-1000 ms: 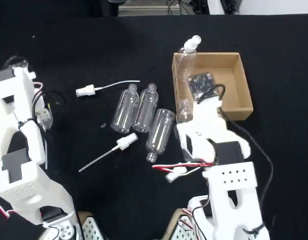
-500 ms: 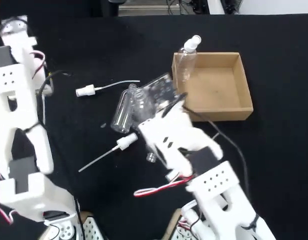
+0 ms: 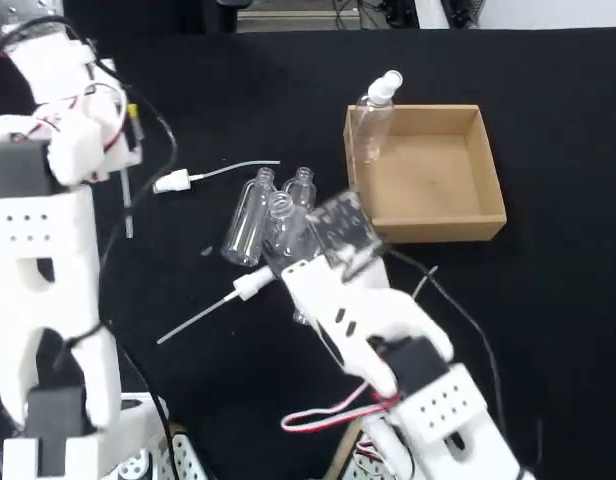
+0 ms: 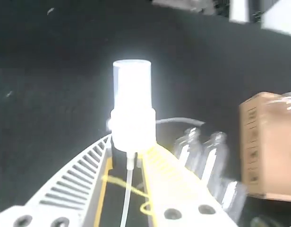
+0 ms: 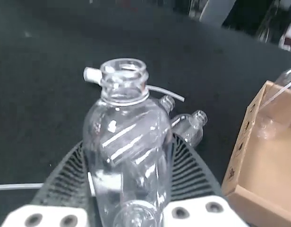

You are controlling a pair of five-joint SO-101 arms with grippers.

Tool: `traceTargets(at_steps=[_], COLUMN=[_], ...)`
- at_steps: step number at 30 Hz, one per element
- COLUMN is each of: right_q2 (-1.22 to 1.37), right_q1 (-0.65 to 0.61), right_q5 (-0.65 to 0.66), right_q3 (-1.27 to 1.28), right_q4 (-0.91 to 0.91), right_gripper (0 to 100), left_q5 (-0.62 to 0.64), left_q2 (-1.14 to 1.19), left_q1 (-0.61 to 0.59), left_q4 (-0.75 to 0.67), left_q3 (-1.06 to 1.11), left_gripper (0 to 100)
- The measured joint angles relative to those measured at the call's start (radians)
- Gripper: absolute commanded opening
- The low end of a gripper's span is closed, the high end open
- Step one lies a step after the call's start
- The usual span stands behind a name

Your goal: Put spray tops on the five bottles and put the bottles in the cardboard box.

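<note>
My right gripper point(image 3: 288, 243) point(image 5: 126, 158) is shut on a clear bottle point(image 3: 280, 215) point(image 5: 126, 137), held upright with its neck open, just left of the cardboard box point(image 3: 428, 172) point(image 5: 266, 156). Raised at the far left, my left gripper point(image 3: 126, 128) point(image 4: 129, 146) is shut on a white spray top point(image 4: 132, 104) whose thin tube point(image 3: 127, 205) hangs down. Three more clear bottles point(image 3: 248, 215) point(image 3: 302, 184) lie beside the held one. A bottle with a spray top point(image 3: 373, 115) point(image 5: 280, 101) stands in the box's far left corner.
Three loose spray tops with long tubes lie on the black table: one point(image 3: 173, 182) left of the bottles, one point(image 3: 250, 285) in front of them, one mostly hidden under the right arm. Red and white cables point(image 3: 328, 412) trail by the right arm's base.
My right arm swung left from the box to the lying bottles and now holds one upright. My left arm rose and moved towards the far side and centre with the spray top.
</note>
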Motion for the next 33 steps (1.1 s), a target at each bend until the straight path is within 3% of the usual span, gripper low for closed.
traceTargets(at_steps=[5, 12, 20, 28, 33], right_q2=[-0.118, -0.133, -0.133, -0.133, -0.133], right_q1=[0.000, 0.000, 0.000, 0.000, 0.000], right_q5=[-0.006, -0.008, -0.009, -0.009, -0.009], right_q3=[0.046, 0.068, 0.068, 0.068, 0.068], right_q4=[0.000, -0.003, -0.008, -0.008, -0.008], right_gripper=[1.1, 1.1, 1.1, 1.1, 1.1], left_q5=[0.077, 0.091, 0.091, 0.091, 0.091], left_q2=[-0.120, -0.285, -0.404, -0.404, -0.442], left_q1=[0.101, 0.292, 0.506, 0.571, 0.569], left_q4=[-0.137, -0.370, -0.442, -0.631, -0.666], left_q3=[0.068, 0.169, 0.241, 0.445, 0.516], left_gripper=[4, 4, 4, 4, 4])
